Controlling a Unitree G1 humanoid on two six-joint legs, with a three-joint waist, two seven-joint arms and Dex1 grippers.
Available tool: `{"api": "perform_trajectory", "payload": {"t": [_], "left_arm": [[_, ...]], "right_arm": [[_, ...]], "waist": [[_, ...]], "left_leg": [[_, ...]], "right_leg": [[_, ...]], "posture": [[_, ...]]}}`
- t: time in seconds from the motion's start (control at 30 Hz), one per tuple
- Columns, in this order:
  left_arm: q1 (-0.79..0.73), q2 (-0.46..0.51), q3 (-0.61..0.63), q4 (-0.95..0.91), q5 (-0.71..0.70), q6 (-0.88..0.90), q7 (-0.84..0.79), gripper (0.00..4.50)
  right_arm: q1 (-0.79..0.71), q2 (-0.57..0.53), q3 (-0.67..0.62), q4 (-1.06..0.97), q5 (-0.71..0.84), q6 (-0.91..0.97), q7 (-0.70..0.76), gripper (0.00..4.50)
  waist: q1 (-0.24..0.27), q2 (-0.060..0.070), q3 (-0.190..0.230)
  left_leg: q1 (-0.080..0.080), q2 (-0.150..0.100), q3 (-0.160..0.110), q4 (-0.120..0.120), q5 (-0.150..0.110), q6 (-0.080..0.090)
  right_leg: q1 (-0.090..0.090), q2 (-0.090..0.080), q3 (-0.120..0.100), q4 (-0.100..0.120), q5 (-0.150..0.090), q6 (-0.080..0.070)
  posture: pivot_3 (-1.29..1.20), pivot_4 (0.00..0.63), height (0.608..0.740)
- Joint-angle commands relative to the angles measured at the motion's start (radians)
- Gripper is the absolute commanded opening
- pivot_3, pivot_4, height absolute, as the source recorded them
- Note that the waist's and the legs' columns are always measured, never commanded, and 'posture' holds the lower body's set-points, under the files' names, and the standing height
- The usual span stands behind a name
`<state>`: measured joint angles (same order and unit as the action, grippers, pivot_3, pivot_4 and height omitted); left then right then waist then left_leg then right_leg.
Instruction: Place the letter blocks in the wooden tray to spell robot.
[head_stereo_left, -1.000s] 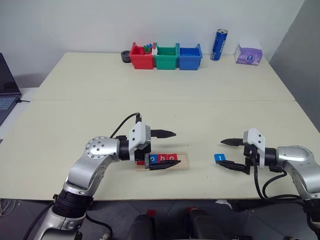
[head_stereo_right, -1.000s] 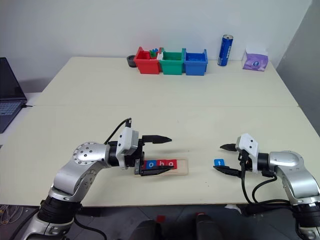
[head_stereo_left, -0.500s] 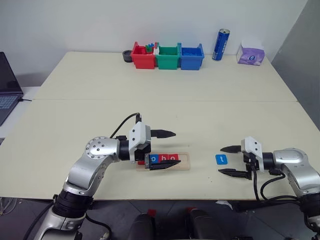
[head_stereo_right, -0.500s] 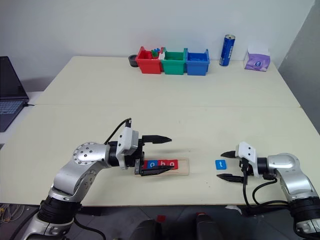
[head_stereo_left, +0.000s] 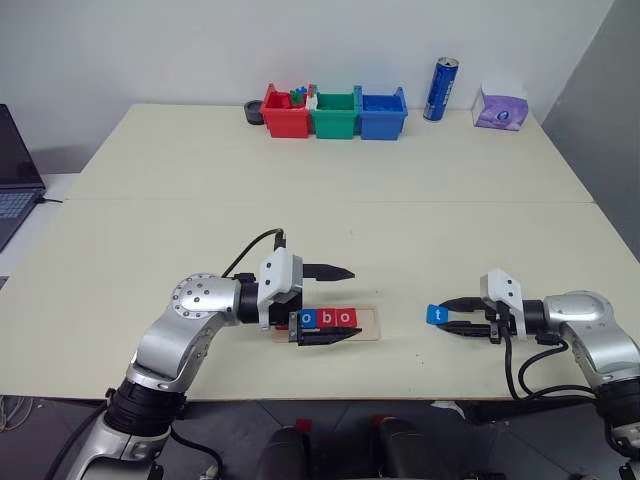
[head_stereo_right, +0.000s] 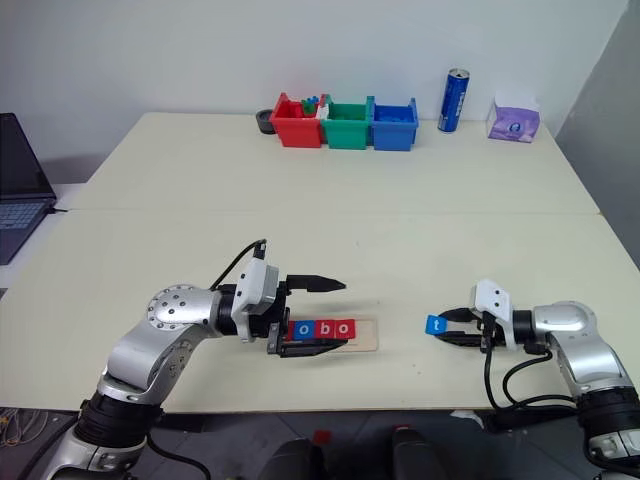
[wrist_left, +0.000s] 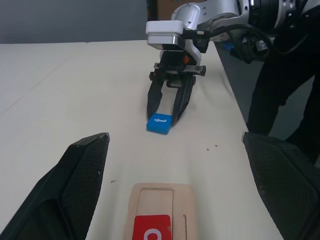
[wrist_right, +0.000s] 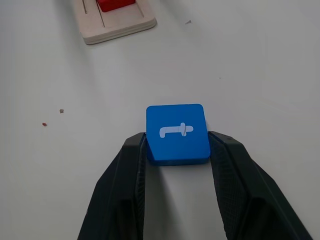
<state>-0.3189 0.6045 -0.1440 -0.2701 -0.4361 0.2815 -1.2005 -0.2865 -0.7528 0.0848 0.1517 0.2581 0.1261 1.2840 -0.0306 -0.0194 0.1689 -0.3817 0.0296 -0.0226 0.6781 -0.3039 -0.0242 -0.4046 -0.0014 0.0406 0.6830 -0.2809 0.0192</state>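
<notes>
Right end effector (wrist_right: 177, 150) — now around "t" block (wrist_right: 177, 132)

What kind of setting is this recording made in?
Probably a lab or office workroom set up for robot tests: pale tables against a plain white wall, a laptop at the side, and props along the far edge, namely plastic bins, a blue can and a tissue pack.

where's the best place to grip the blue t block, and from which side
By two opposite side edges of the blue t block, coming in low along the table from the robot's right. It is a thin flat square lying face up, so only its edges offer parallel faces. The right gripper already has a finger against each side edge, and the tray side stays free.
</notes>
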Motion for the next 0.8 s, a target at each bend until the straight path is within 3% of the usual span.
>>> {"api": "perform_trajectory", "payload": {"t": [0.03, 0.27, 0.53, 0.8], "left_arm": [[0.016, 0.064, 0.075, 0.022, -0.036, -0.046, -0.070, 4.50], [0.020, 0.152, 0.132, 0.120, -0.029, -0.116, -0.147, 4.50], [0.016, 0.120, 0.108, 0.077, -0.025, -0.101, -0.104, 4.50], [0.016, 0.083, 0.080, 0.038, -0.024, -0.085, -0.063, 4.50]], "right_arm": [[-0.070, 0.034, 0.014, -0.137, 0.050, 0.092, -0.019, 1.46], [-0.152, 0.125, 0.113, -0.279, 0.059, 0.247, -0.051, 1.46], [-0.187, 0.138, 0.208, -0.254, -0.012, 0.242, -0.054, 1.46], [-0.184, 0.147, 0.224, -0.198, -0.056, 0.201, -0.074, 1.46]], "waist": [[-0.005, 0.001, 0.000], [0.008, 0.001, 0.001], [0.016, 0.001, 0.001], [0.012, 0.001, 0.001]], "left_leg": [[0.000, 0.000, 0.000, 0.000, 0.000, 0.000], [0.000, 0.001, -0.002, 0.000, 0.000, 0.000], [-0.002, 0.000, 0.001, 0.001, 0.000, 0.000], [-0.001, 0.000, -0.001, 0.001, 0.000, 0.000]], "right_leg": [[0.000, 0.000, 0.000, 0.000, 0.000, 0.000], [0.000, 0.002, -0.002, 0.001, 0.000, -0.002], [0.000, -0.004, -0.003, -0.002, 0.001, 0.001], [0.000, -0.001, -0.002, -0.001, 0.001, 0.001]], "posture": [[0.00, 0.150, 0.740], [0.00, 0.150, 0.740], [0.00, 0.150, 0.740], [0.00, 0.150, 0.740]]}}
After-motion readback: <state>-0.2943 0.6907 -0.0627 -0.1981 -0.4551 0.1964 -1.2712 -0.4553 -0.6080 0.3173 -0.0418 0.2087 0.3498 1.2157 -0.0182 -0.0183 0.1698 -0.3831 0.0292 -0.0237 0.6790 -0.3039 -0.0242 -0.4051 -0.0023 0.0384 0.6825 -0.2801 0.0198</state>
